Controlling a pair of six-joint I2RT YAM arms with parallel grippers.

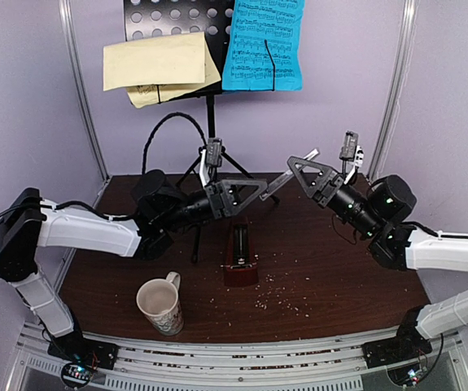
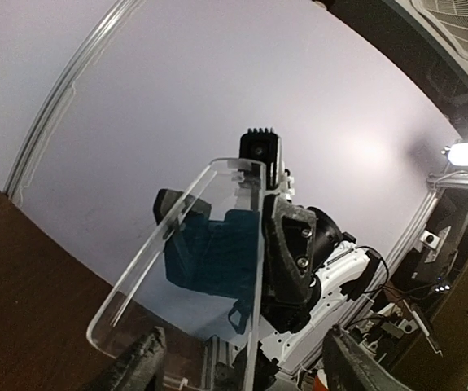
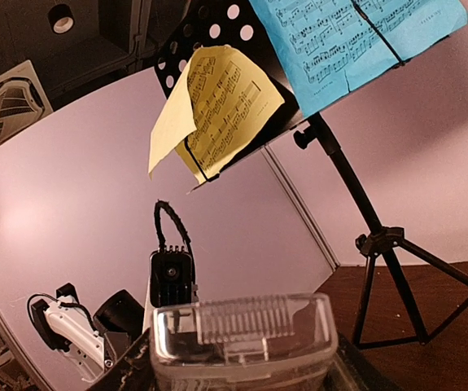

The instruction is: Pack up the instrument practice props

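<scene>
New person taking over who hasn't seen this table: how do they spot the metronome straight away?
Start at the dark wooden table beneath the black music stand. Near its middle, just in front of the stand's feet, stands the metronome. It is a small dark red-brown pyramid, unlike the round cream mug to its near left.

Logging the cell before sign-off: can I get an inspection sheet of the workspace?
Surface: dark table, scattered crumbs.
Job's things: metronome upright mid-table, uncovered; clear plastic cover aloft between arms; blue sheet and yellow sheets on music stand.
Clutter: cream mug, near left.
Grippers: left gripper open around cover; right gripper closed on it.
Cables: black cable loop above left arm.
Surroundings: lilac wall, white frame poles.
</scene>
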